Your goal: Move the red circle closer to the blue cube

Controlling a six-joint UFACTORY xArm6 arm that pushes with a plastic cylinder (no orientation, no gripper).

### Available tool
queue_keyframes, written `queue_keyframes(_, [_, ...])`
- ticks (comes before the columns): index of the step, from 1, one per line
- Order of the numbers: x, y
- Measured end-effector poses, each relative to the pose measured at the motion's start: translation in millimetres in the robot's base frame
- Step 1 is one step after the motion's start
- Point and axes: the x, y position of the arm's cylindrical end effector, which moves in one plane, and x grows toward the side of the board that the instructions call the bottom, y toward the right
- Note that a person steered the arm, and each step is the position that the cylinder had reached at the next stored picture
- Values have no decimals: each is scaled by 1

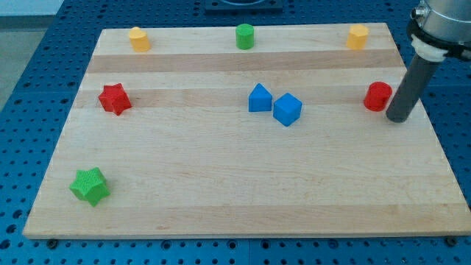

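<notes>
The red circle [378,96] is a short red cylinder near the right edge of the wooden board [221,191]. The blue cube [288,110] sits near the board's middle, touching or almost touching a blue triangular block [259,98] on its left. My tip [398,118] is just right of the red circle, very close to it or touching it. The rod rises from the tip toward the view's top right.
A red star [115,99] lies at the left. A green star [90,185] lies at the bottom left. Along the top edge stand a yellow block [139,38], a green cylinder [244,36] and another yellow block [358,36].
</notes>
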Motion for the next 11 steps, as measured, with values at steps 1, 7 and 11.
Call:
queue_keyframes(1, [-19, 0])
queue_keyframes(7, [-53, -29])
queue_keyframes(11, [-53, -108])
